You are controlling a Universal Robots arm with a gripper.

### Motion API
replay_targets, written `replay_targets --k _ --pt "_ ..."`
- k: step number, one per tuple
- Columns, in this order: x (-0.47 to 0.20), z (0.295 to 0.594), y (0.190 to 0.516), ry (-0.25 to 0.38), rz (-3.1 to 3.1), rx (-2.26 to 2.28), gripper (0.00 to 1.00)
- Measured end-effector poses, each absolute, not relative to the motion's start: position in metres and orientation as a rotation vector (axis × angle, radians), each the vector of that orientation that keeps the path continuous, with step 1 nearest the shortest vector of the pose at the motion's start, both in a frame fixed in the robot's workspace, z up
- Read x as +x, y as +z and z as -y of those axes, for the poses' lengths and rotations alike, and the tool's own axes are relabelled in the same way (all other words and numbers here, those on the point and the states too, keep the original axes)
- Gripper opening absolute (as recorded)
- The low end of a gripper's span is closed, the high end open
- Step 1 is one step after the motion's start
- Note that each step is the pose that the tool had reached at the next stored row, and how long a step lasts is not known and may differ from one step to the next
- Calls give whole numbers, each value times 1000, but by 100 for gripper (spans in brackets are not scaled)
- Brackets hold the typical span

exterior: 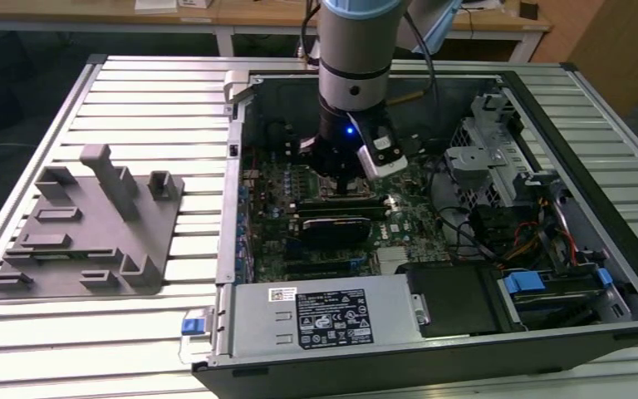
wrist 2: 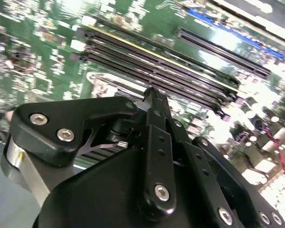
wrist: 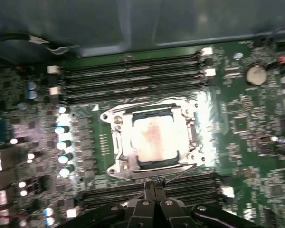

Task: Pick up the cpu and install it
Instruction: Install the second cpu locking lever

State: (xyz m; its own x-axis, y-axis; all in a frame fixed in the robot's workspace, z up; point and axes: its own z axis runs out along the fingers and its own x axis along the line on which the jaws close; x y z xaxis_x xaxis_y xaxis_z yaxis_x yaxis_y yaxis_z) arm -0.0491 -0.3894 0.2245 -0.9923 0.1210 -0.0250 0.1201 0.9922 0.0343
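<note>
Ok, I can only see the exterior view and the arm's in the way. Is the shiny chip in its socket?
Observer: Yes. In the first wrist view the cpu lies flat inside the metal socket frame.
Operator: Is the hand holding anything?
Observer: No. The hand has its tips together with nothing between them, just beside the frame's edge.
Operator: What's next to the socket?
Observer: Long dark memory slots run along two opposite sides of it.
</note>
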Motion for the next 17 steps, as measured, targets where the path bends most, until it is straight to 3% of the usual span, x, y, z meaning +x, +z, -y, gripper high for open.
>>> replay_targets --k 17 --pt "-49 394 223 56 -3117 114 11"
